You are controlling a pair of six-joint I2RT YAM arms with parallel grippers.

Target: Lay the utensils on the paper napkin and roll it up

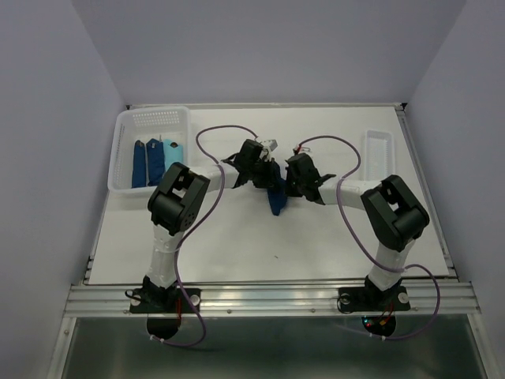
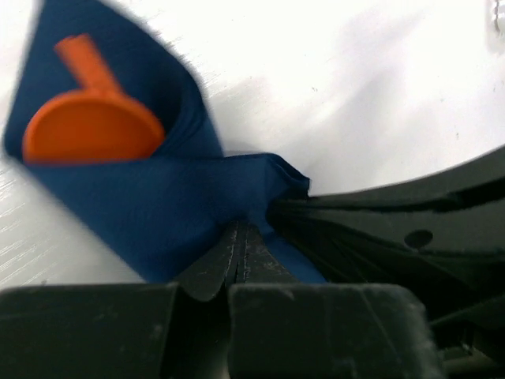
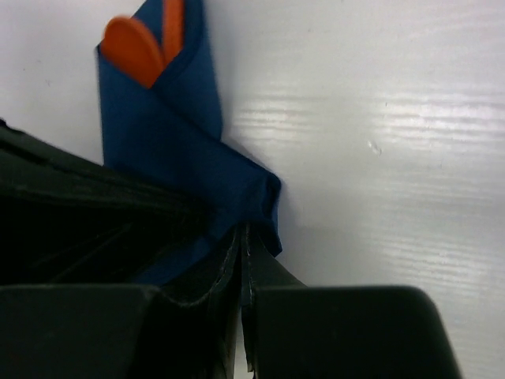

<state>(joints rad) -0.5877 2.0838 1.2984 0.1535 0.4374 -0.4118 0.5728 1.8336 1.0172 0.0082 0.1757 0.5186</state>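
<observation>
Top external: napkin (image 1: 276,201) mid table (image 1: 237,245), wrapped round orange spoon (image 2: 91,126). Left gripper (image 2: 237,249), right gripper (image 3: 243,241): jaws clamped on napkin. Rolling step; next probably needs joint turn, spoon kept tucked

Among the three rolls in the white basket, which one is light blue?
The rightmost roll in the basket; the middle roll and leftmost roll are dark blue.
</observation>
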